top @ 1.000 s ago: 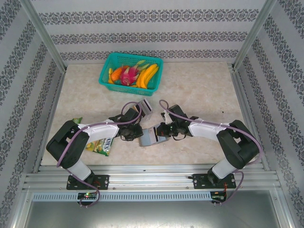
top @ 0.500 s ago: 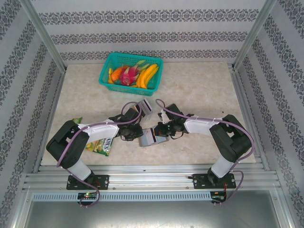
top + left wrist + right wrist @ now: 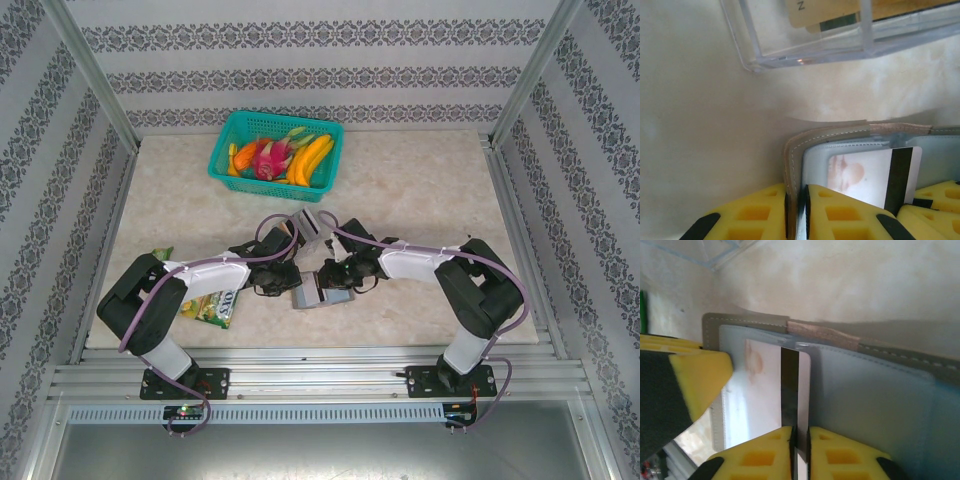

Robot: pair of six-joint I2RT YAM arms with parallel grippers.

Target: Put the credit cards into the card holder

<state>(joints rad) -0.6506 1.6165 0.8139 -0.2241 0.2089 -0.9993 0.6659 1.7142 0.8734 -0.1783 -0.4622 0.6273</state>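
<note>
Bright, even light from above
Top view sharp across the table (image 3: 420,190); wrist views soft at their lower edges, a glint on the clear box (image 3: 810,54), faint shadow behind the card holder (image 3: 812,155).

We are seeing the card holder (image 3: 840,145) showing pale blue-grey inside, with a grey-tan outer edge carrying white stitching. The credit card (image 3: 860,172) is showing white with a faint reddish-brown print and a black stripe. The finger pads (image 3: 765,455) are showing yellow with black marks. We are also noting a teal basket (image 3: 262,184) of yellow, pink and orange fruit (image 3: 310,158), a green-yellow packet (image 3: 212,308), a beige marbled table (image 3: 420,180) and white walls (image 3: 300,20) banded in grey damask.
</note>
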